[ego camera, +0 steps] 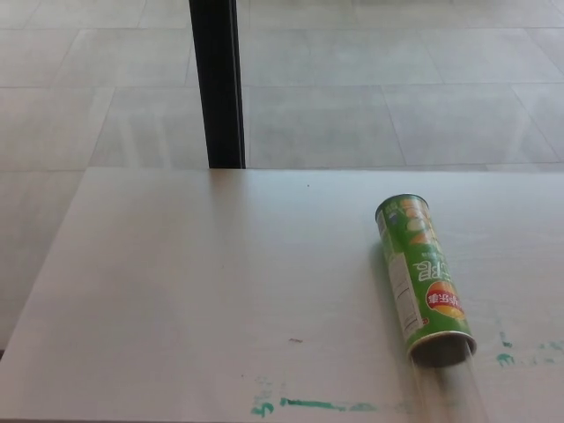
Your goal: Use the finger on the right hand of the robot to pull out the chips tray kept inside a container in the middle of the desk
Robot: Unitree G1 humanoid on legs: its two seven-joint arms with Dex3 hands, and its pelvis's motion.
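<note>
Presently neither hand is showing in the head view, so whether the fingers are apart or together cannot be told.

The green chips container (pixel 424 279) is lying on its side on the pale bench (pixel 203 282), towards the bench's right part and nearer its front edge than its far edge. Its long axis is running roughly front to back, tilting slightly so that the near end is sitting a little further right than the far end. The near end (pixel 442 349) is facing the camera and appearing as a dark open mouth (the inside is too dim to tell whether a tray is sitting there). The printed label is reading upside down from this view.

Green paint-like smears (pixel 308 405) are marking the bench along its front edge, left of the container, and smaller green marks (pixel 504 358) are lying just right of its mouth.

Beyond the bench, a black post (pixel 218 84) is standing upright on the tiled floor (pixel 370 88).
</note>
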